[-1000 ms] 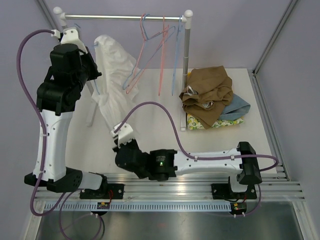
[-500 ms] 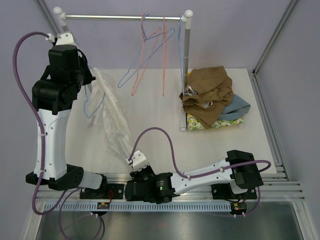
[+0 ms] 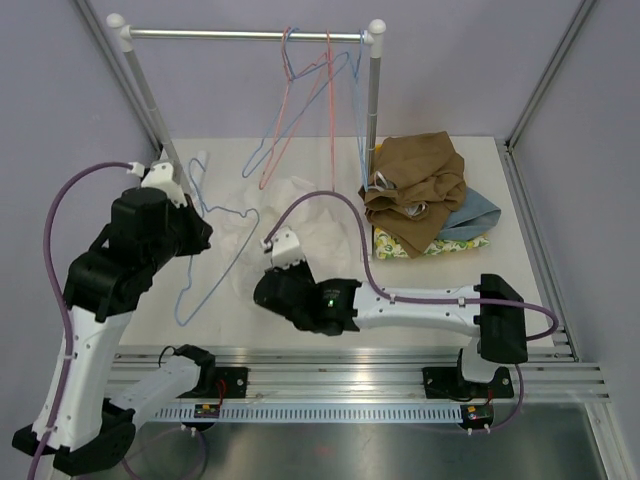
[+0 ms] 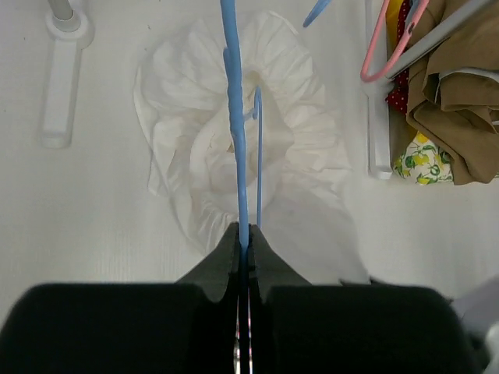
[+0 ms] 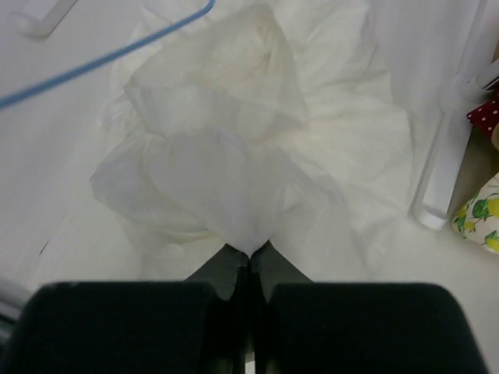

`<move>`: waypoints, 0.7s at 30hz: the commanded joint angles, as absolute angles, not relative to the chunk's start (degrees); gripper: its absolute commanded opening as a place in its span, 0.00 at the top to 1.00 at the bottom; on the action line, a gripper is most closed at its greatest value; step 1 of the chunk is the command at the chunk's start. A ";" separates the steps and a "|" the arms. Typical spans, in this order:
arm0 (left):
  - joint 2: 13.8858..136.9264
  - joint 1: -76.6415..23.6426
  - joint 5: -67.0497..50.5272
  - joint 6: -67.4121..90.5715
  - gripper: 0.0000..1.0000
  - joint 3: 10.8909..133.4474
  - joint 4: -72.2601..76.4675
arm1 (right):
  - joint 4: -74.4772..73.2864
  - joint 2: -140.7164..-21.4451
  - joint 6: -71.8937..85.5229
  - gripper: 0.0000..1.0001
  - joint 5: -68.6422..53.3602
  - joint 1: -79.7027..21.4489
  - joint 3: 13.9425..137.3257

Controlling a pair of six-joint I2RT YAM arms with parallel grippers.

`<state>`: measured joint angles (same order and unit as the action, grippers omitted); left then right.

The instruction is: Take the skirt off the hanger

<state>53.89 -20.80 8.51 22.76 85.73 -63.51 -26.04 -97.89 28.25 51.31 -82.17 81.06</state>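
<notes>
The table [image 3: 440,275] bears the crumpled white skirt [image 5: 249,156], just ahead of the right gripper [image 5: 249,251], which pinches its near fold. The left gripper [image 4: 244,235] clamps the blue hanger [image 4: 234,117], seemingly clear of the cloth below it.

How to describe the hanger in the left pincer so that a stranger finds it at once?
From the metal rail, go to the table's left side. A thin blue hanger is clamped there in the left pincer. The other hangers hang on the rail.
</notes>
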 commanded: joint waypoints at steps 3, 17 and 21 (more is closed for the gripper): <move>46.23 -21.18 6.14 25.14 1.00 88.31 -67.49 | -20.65 -96.67 21.35 1.00 47.63 -75.59 82.88; 47.01 -21.18 16.88 26.46 1.00 85.44 -61.00 | -39.03 -59.81 29.21 1.00 65.47 -69.97 65.55; 48.69 -21.18 17.05 25.76 1.00 84.11 -58.54 | -31.40 -53.89 10.50 1.00 68.20 -67.68 71.87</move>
